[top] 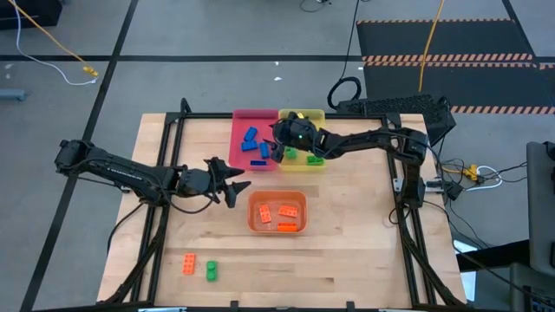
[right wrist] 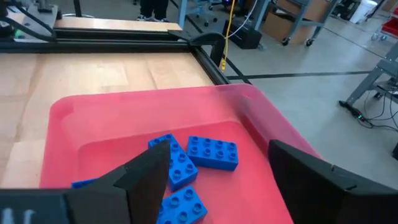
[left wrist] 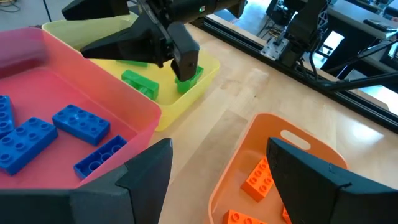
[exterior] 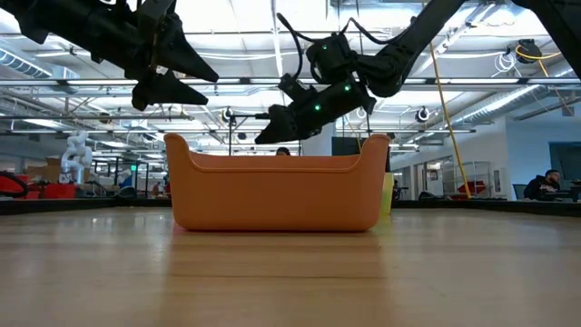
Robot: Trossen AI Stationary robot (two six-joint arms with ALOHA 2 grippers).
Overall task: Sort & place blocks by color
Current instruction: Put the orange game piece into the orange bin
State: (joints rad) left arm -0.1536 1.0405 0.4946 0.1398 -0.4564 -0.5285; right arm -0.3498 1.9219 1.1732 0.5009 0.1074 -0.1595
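Blocks (top: pixel 200 267) loose on table (top: pixel 347 251); orange tray (top: pixel 256 221) between.

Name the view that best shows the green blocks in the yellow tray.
Left wrist view: two green blocks lie close inside the yellow tray. High view shows them small; the low and right wrist views show none.

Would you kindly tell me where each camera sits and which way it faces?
High: overhead, straight down on both arms, pink tray, orange tray.
Low: tabletop height, facing the orange tray; both arms above.
Left wrist: past its own jaws toward the yellow tray.
Right wrist: over the pink tray.
All views show trays.
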